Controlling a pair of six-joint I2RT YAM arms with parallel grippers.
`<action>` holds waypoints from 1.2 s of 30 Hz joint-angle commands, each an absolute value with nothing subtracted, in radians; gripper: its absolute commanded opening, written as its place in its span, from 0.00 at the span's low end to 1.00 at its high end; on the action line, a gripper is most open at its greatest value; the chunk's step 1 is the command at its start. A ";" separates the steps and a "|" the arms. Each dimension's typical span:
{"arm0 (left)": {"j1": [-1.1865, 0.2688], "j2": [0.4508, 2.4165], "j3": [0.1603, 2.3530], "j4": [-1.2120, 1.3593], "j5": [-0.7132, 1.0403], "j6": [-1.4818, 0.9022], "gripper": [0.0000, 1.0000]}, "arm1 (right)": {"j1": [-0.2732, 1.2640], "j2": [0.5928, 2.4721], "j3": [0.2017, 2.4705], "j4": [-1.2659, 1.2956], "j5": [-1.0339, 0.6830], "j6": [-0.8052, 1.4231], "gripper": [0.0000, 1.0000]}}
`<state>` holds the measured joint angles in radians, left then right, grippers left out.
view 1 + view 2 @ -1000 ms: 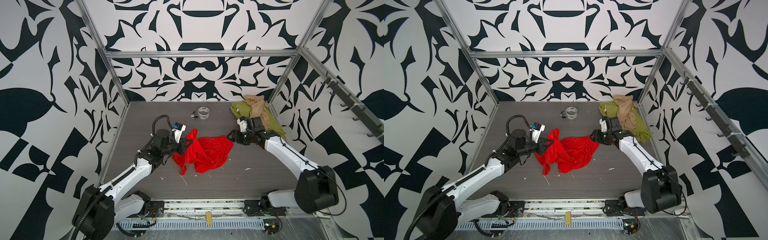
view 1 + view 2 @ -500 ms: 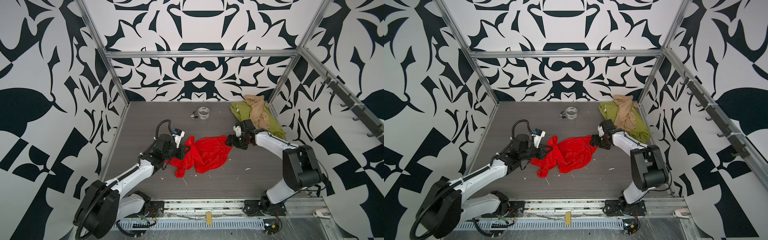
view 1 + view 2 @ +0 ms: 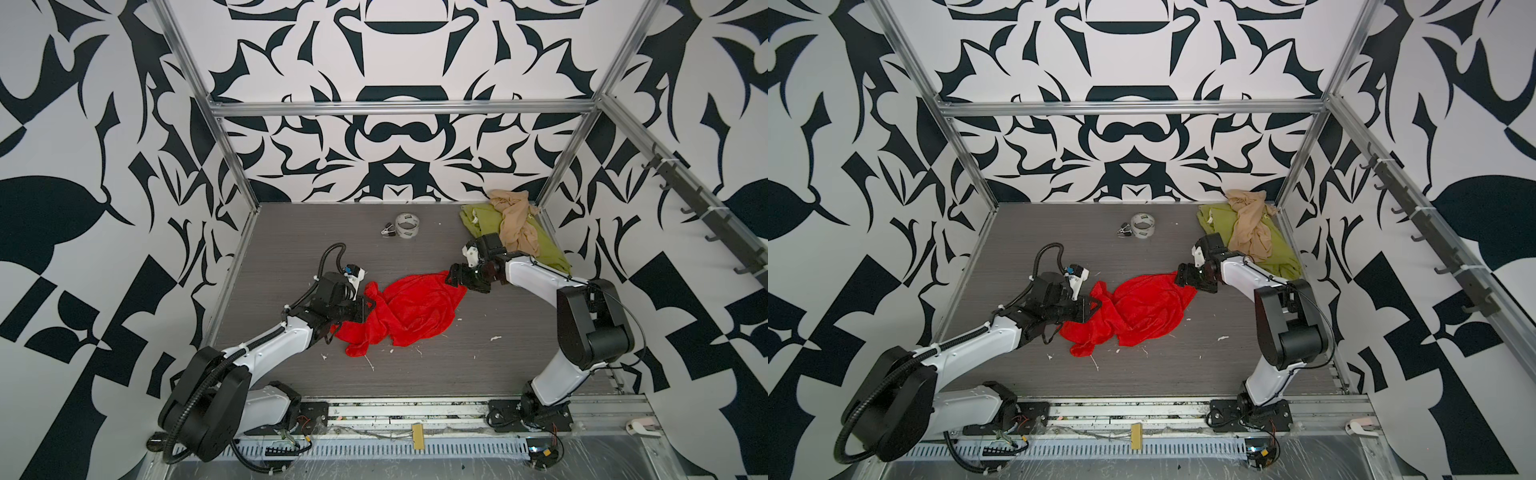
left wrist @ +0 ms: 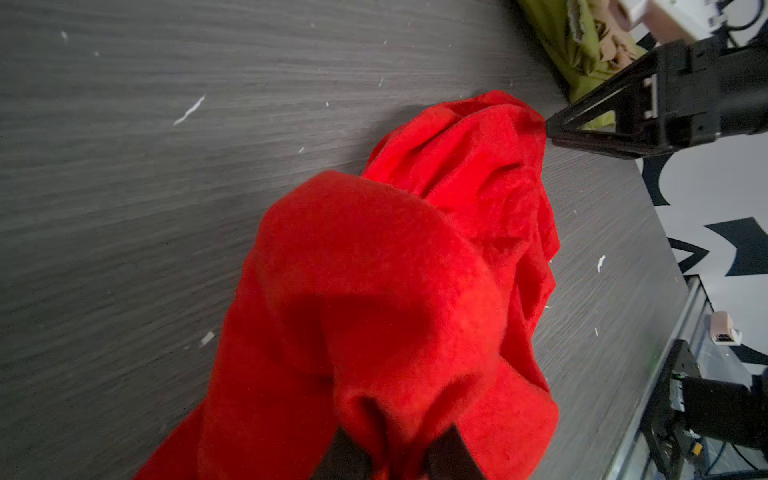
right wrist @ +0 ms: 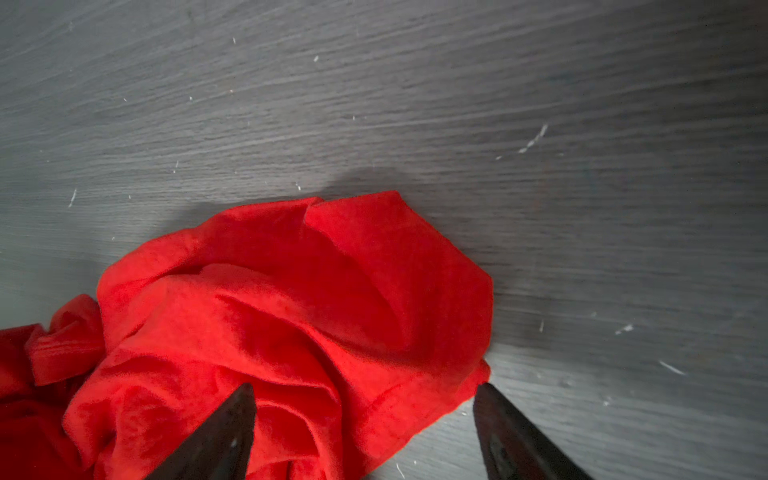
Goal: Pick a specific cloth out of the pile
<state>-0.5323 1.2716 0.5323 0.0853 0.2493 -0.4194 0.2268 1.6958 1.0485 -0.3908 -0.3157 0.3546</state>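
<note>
Since a second ago the bright red sheet of thin fabric (image 3: 415,309) is sagging flatter onto the dark grey wood-grain tabletop (image 3: 299,241), near its middle and well apart from the heap of olive-green and beige tan cloths (image 3: 515,237) in the far right corner. The left gripper (image 3: 368,309) is sitting lower and nearer its base than before, and the right gripper (image 3: 451,277) is no longer pinching the sheet's right corner. In the right wrist view its black fingers (image 5: 232,432) are standing wide apart, the corner lying loose between them. The left fingers (image 4: 345,457) are sitting close together with red folds bunching into the gap; they seem to be pinching the sheet, though only their tips are showing.
</note>
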 commanded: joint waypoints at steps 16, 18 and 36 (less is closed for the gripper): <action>-0.535 1.079 0.530 -0.045 0.088 -0.390 0.91 | 0.295 1.695 1.111 -0.393 -0.280 0.326 0.87; -0.534 1.053 0.538 -0.049 0.066 -0.382 0.96 | 0.294 1.710 1.114 -0.392 -0.279 0.325 0.87; -0.532 0.923 0.576 -0.073 -0.200 -0.385 0.99 | 0.356 1.553 1.020 -0.276 -0.331 0.320 0.80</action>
